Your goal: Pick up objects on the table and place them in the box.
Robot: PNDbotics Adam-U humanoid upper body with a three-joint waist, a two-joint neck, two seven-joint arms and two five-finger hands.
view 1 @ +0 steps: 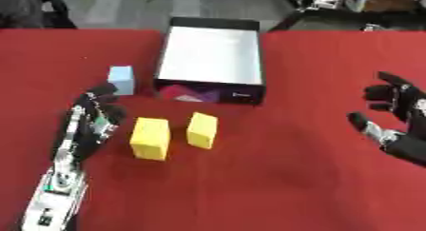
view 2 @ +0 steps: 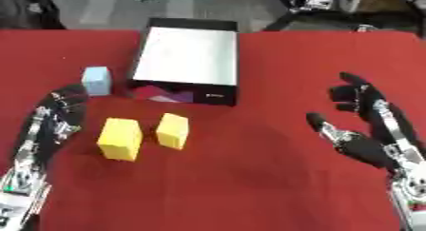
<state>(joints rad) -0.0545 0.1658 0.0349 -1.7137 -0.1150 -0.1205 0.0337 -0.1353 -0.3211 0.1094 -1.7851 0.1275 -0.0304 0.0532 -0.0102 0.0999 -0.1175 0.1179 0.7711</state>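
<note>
Two yellow blocks stand on the red table: a larger one (view 1: 150,138) and a smaller one (view 1: 202,129) to its right. A light blue block (view 1: 121,79) sits further back on the left. The black box (view 1: 211,55) with a pale inside stands behind them at the centre. My left hand (view 1: 93,118) hovers open just left of the larger yellow block, apart from it. My right hand (view 2: 359,123) hovers open at the right, far from the blocks, holding nothing.
The red table (view 1: 275,178) spreads wide in front and to the right of the blocks. A pink and purple patch (view 1: 187,94) shows on the box's front wall. Grey floor and dark furniture lie beyond the table's far edge.
</note>
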